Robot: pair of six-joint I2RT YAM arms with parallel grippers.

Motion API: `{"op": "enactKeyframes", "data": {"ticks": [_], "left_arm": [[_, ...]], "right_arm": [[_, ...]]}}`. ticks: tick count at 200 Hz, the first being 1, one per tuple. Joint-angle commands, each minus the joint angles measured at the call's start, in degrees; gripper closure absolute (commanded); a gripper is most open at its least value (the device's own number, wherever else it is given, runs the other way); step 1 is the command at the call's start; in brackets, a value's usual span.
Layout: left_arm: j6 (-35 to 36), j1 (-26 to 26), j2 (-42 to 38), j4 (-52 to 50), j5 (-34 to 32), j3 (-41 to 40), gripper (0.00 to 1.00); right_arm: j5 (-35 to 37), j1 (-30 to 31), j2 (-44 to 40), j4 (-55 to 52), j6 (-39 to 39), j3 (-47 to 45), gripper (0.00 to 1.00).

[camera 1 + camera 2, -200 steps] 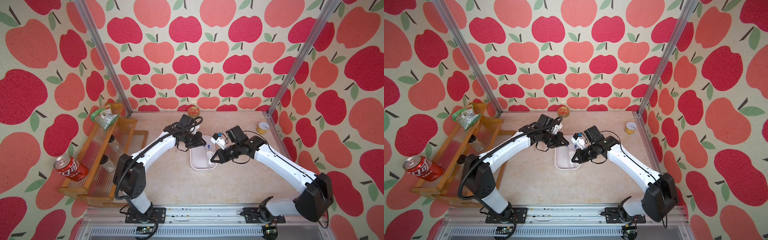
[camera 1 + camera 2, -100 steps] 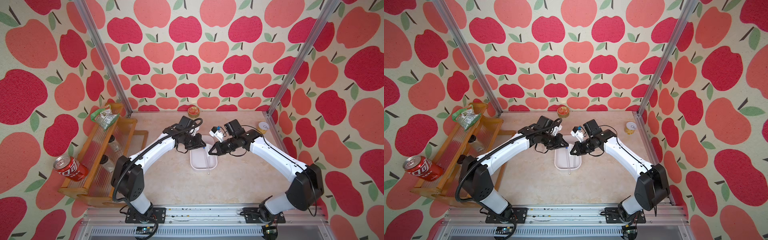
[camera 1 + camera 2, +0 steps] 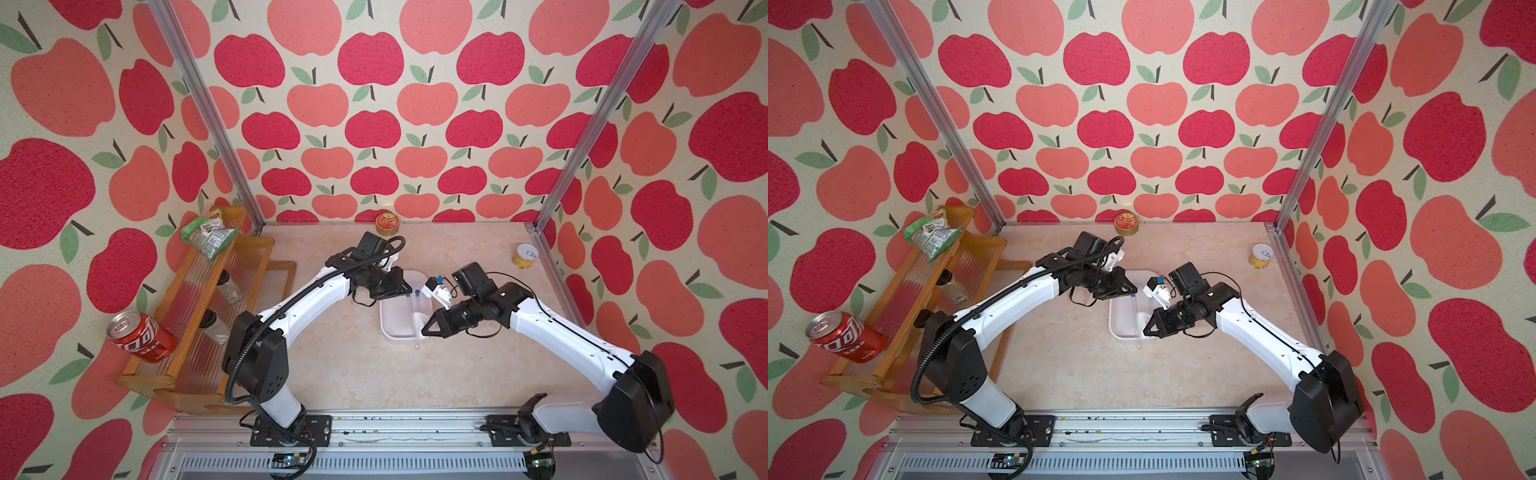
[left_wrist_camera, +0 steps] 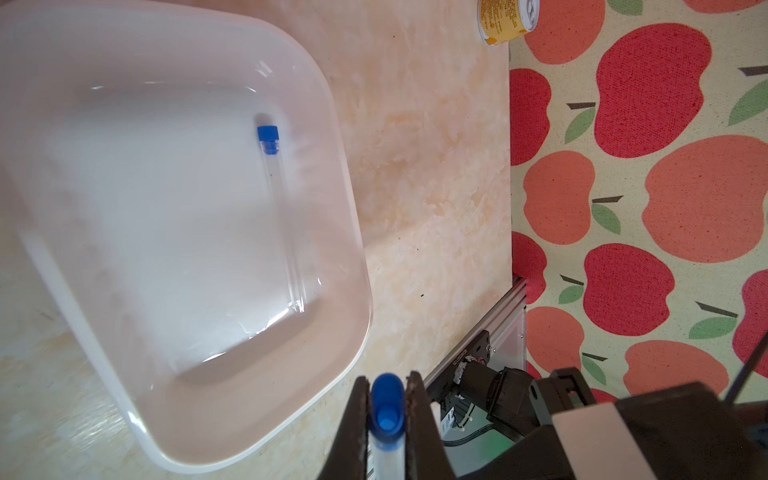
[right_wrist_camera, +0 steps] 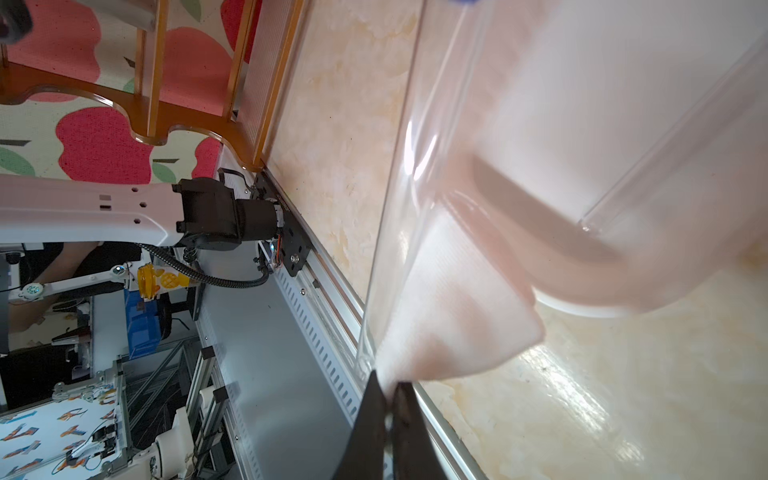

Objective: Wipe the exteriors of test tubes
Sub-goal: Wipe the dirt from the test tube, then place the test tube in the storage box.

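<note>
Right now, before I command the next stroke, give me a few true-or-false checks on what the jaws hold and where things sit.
1. The left jaws are shut on a test tube at its blue-capped end. True.
2. The right jaws are open and empty. False: they are shut on a white cloth.
3. The white tray is empty. False: a capped tube lies inside it.
4. The yellow can stands on the table, apart from the tray. True.
5. The red soda can stands beside the tray. False: it lies on the wooden shelf, away from the tray.
</note>
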Motion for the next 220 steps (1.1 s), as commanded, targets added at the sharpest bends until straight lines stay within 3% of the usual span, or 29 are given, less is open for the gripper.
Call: {"op": "enactKeyframes", "data": {"ticks": [1,63,120,155,220], "left_arm": [[1.1,0.4,0.7,0.0,0.2,1.9,0.95],[1.3,1.9,2.5,-2.1,-1.5,3.5,0.95],[4.1,2.9,8.5,-8.1,-5.9,9.8,0.95],[6.2,3.1,14.9,-10.8,-7.8,15.8,0.95],[8.5,3.5,26.7,-14.9,-9.5,26.9,0.95]], "right_arm": [[-0.5,2.3,-3.0,1.4,3.7,-3.1,1.00],[-1.7,6.2,-11.7,3.8,9.2,-7.3,1.00],[6.4,-1.9,-19.0,-5.3,6.7,-3.3,1.00],[13.5,-4.8,-18.1,-10.1,4.2,-2.8,1.00],[13.2,-7.2,-19.7,-10.8,3.5,-6.4,1.00]]}}
